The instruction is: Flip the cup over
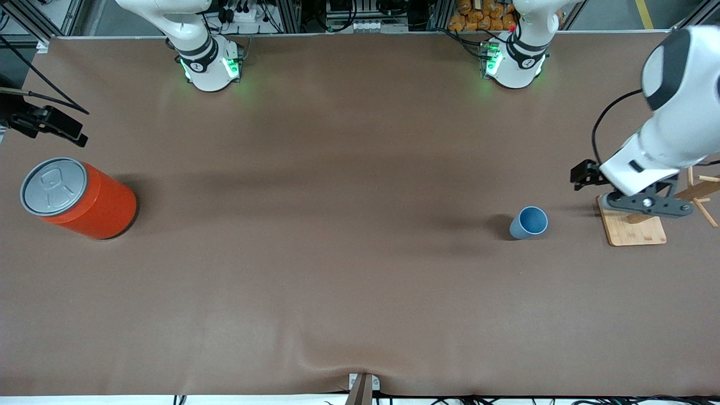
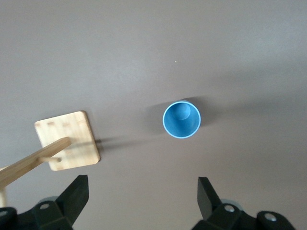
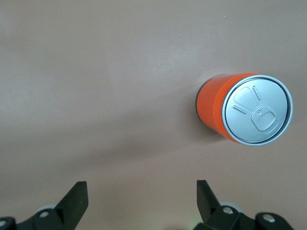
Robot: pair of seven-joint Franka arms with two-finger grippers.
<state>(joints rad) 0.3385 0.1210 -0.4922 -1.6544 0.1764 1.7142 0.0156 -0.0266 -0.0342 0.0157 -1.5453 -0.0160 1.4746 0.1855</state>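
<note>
Your cup (image 1: 529, 223) stands mouth-up on the desk (image 1: 349, 281) beside the wooden stand (image 1: 635, 228). It's probably light, slippery plastic, so pinch the rim. Left gripper (image 2: 141, 203) is spread wide above it; right gripper (image 3: 141, 203) waits released near the orange can (image 3: 242, 108).

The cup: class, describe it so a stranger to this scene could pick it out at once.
Start at the table, at the left arm's end. Beside the wooden stand stands the cup, upright and mouth up. It is small, light blue and handleless, unlike the big orange can.

Orange can (image 3: 218, 109) (grey lid) upright on brown table (image 3: 96, 96); right gripper (image 3: 142, 196) jaws apart
</note>
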